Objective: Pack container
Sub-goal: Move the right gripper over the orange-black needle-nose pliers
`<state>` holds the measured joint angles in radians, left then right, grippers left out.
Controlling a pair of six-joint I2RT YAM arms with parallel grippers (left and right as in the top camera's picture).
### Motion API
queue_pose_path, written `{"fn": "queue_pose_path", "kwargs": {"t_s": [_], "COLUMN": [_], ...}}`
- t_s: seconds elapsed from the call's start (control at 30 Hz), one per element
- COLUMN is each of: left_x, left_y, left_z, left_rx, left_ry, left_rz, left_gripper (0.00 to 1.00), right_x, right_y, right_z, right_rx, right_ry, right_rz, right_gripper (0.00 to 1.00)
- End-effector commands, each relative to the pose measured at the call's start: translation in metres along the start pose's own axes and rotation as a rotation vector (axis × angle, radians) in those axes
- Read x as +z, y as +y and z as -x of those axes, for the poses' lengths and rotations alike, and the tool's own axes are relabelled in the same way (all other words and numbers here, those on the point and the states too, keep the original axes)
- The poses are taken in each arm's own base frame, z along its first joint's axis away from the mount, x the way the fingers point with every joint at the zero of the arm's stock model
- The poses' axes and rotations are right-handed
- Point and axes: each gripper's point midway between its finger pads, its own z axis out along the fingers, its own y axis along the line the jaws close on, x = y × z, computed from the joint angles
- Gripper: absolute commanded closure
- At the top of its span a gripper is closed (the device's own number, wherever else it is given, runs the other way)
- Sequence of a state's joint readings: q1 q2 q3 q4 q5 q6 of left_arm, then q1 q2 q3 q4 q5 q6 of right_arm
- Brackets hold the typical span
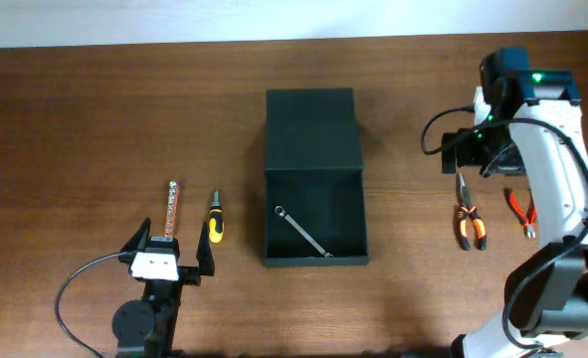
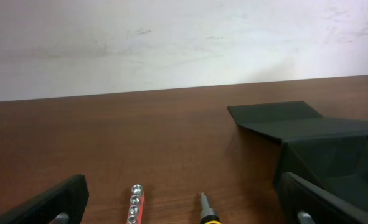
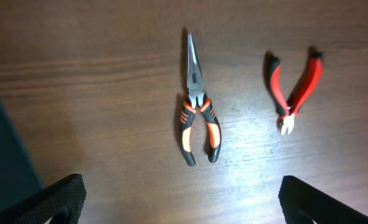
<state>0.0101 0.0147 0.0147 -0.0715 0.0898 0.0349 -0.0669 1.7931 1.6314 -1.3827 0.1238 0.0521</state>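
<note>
While left end effector and right end effector gape wide and empty, container sits centre-frame on tabletop, flap laid open: seemingly light, stiff, matte; best gripped by a wall rim.

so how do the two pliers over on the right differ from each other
The orange-and-black pliers have a long, thin nose; the red-handled pliers have a short, stubby head. The orange-and-black pliers look longer overall than the red-handled pliers. They point opposite ways: in the right wrist view the orange-and-black nose points up the picture, the red-handled head down. Both lie flat on the table, handles slightly spread.
</note>
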Motion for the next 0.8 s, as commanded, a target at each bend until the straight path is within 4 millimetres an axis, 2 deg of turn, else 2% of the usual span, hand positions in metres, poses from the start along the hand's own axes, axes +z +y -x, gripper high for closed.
{"fn": "queue_pose_path", "kwargs": {"t_s": [0.0, 0.17, 0.27, 0.4, 0.6, 0.77], "left_x": [0.000, 0.000, 0.000, 0.000, 0.000, 0.000], "left_y": [0.003, 0.003, 0.003, 0.003, 0.003, 0.003], "left_z": [-0.002, -0.002, -0.002, -0.002, -0.002, -0.002], "left_rx": [0.015, 0.015, 0.015, 0.015, 0.015, 0.015], "left_ry": [0.001, 0.001, 0.001, 0.001, 0.001, 0.001], "left_rz": [0.014, 0.014, 0.014, 0.014, 0.014, 0.014], "left_gripper": [0.01, 0.01, 0.01, 0.01, 0.01, 0.01], "right_x": [0.023, 0.051, 0.056, 0.056, 0.053, 0.051], "right_y": [-0.004, 0.006, 0.007, 0.009, 0.038, 0.037], "right_z": [-0.012, -0.028, -0.035, -0.033, -0.038, -0.047], "right_rx": [0.005, -0.096, -0.130, -0.127, 0.090, 0.212], "right_ry": [0.049, 0.100, 0.123, 0.117, 0.149, 0.197], "right_rz": [-0.024, 0.017, 0.025, 0.036, 0.187, 0.173], "right_gripper": [0.01, 0.01, 0.01, 0.01, 0.01, 0.01]}}
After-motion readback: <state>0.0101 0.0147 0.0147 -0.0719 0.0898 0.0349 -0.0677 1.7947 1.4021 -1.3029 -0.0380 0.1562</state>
